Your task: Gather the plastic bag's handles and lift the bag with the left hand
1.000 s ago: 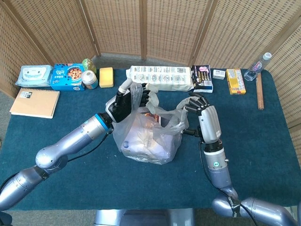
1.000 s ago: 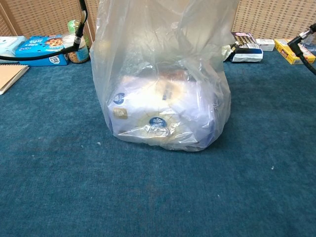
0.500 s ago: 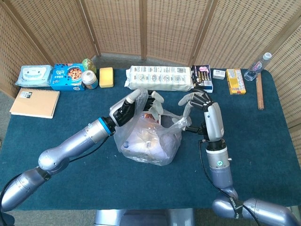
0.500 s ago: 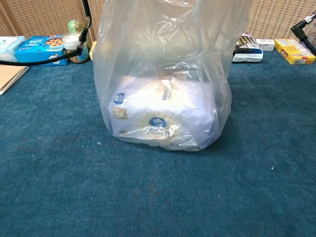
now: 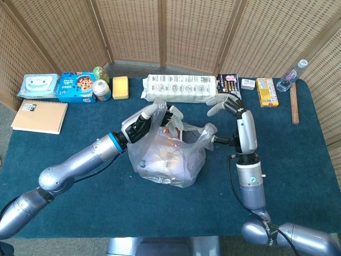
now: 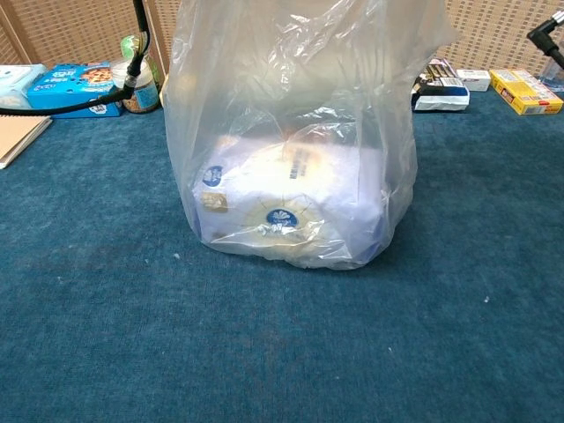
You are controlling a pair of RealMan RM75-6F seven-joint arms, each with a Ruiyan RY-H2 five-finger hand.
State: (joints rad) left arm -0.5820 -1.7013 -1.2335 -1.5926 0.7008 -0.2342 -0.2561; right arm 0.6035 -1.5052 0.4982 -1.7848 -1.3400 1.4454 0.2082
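The clear plastic bag point(image 5: 170, 154) stands on the blue table point(image 5: 64, 160) with white packs inside. It fills the middle of the chest view as the bag point(image 6: 291, 167), and no hand shows there. My left hand point(image 5: 154, 116) is at the bag's top left and grips the bunched handle plastic between its fingers. The right-side handle point(image 5: 208, 132) is hooked on my right thumb. My right hand point(image 5: 226, 106) hovers above and to the right of it, fingers spread and holding it on the thumb.
Along the back edge lie a wipes pack point(image 5: 38, 85), a blue cookie box point(image 5: 76, 86), a jar point(image 5: 101, 89), a yellow sponge point(image 5: 120, 87), a long white package point(image 5: 181, 88), a dark box point(image 5: 229, 88), a yellow box point(image 5: 266, 92) and a water bottle point(image 5: 293, 77). A notebook point(image 5: 40, 116) lies far left.
My right hand has kept the right handle on its thumb and risen up and away, its fingers spreading. My left hand has shifted right over the bag's mouth, and the bag's top has spread wider to the right.
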